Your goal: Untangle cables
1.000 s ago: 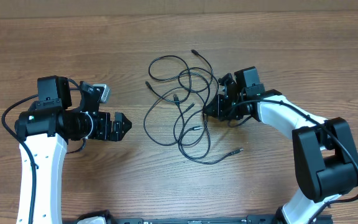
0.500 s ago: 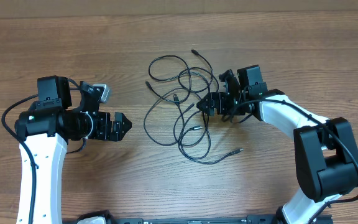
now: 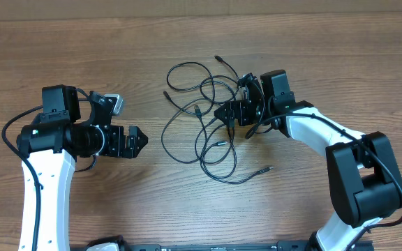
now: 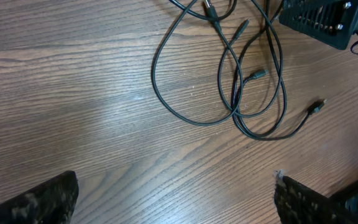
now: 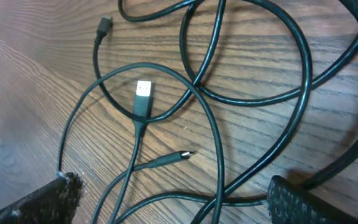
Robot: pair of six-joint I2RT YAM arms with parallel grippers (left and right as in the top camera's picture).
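Beneath right gripper, jaws spread: tangled cables; left gripper well apart.

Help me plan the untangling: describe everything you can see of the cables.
The cables are thin, black, flexible cords, rubbery-looking, lying flat on the wooden table in loose overlapping loops. Loose ends carry small tips, one a flat silvery plug. The right hand, open, sits at the tangle's right edge with strands between its fingers, none gripped.
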